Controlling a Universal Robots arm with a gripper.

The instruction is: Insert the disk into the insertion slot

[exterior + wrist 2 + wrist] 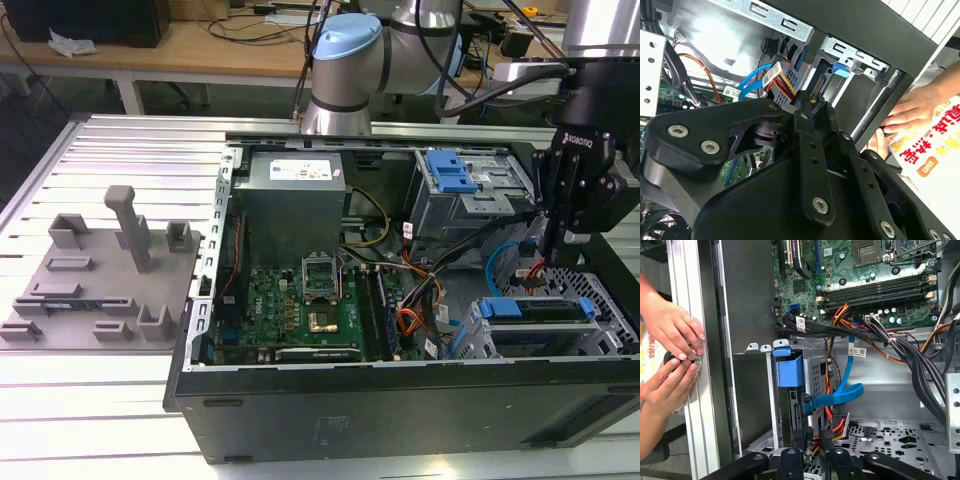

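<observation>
One disk (535,322), blue carrier incl., is sitting in the insertion slot (468,338) at the PC case's (400,410) near corner, on the exterior view's right. Gripper (553,240) is hovering just above it w/ jaws slightly parted, gripping nothing. Two hands (675,330) are resting on the table rail (690,415) beside the case's outer wall.

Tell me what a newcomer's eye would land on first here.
The open computer case with its green motherboard dominates the exterior view's middle. At that view's right the black gripper hangs above the light grey drive cage, where the blue-framed disk sits. In the first wrist view a person's hands rest on the table rail beside the case.
</observation>
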